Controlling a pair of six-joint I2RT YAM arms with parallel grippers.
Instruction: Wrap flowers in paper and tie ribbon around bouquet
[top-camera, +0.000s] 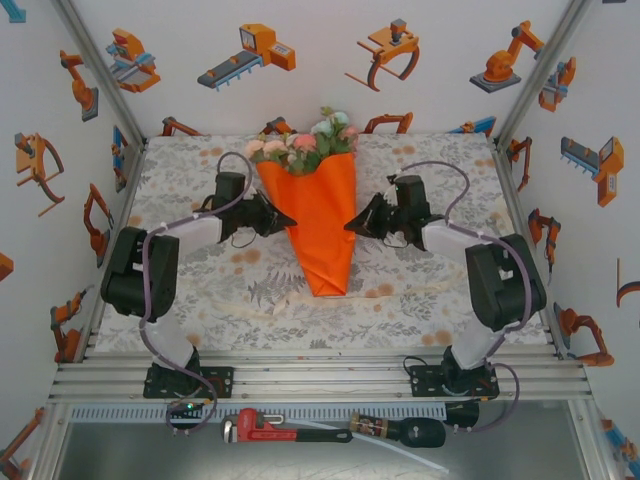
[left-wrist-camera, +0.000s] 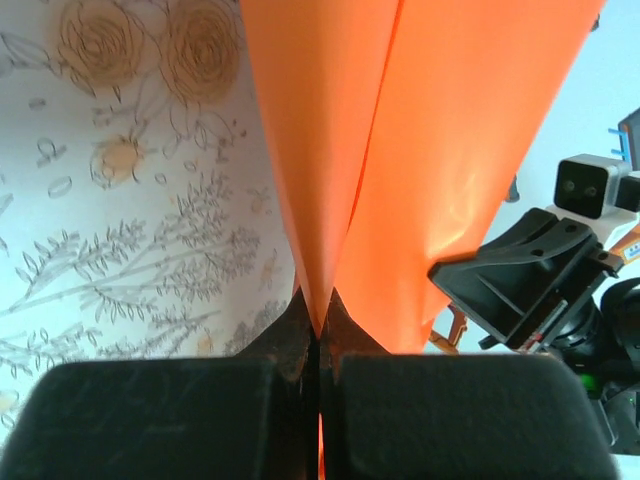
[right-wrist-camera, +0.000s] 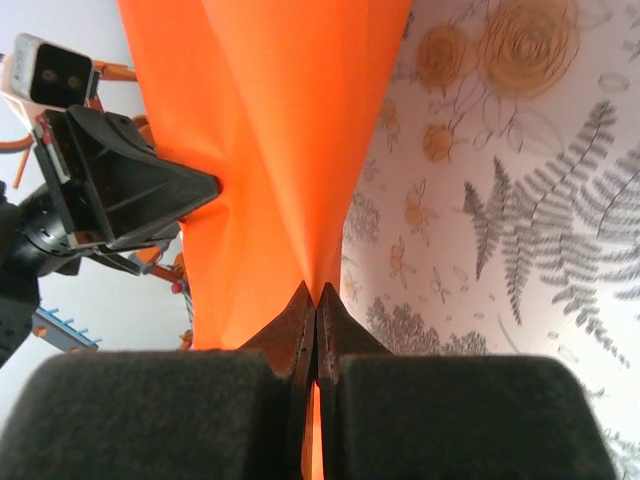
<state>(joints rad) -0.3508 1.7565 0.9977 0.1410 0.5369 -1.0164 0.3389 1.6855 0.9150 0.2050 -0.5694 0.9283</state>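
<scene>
The bouquet (top-camera: 322, 225) is held up over the middle of the worktop (top-camera: 200, 290), running from the far edge toward the near edge. The flowers (top-camera: 305, 143) spill from the wide mouth close to the far edge. The pointed tip aims at the near edge and stops well short of it. The paper (left-wrist-camera: 400, 150) is already folded into a cone round the stems, so the wrapping looks done in shape. No ribbon goes round the cone, so I judge that the tying is what remains.

The cone is held from both sides, about halfway along its length. The left gripper (top-camera: 287, 218) reaches in from the left side with its jaws closed tight on a fold of paper. In its wrist view the orange sheet narrows to a crease that runs straight into the slit between the fingertips (left-wrist-camera: 295, 325). The right gripper (top-camera: 352, 225) mirrors it from the right side, clamped on the opposite fold in the same way.

This double pinch probably stops the overlapped paper from springing open. It also steadies the cone where a tie would go, and I think the lift leaves room if the ribbon has to pass underneath.

Past the near edge, a red wrench (top-camera: 285, 430) lies on the lower shelf, apart from all this
</scene>
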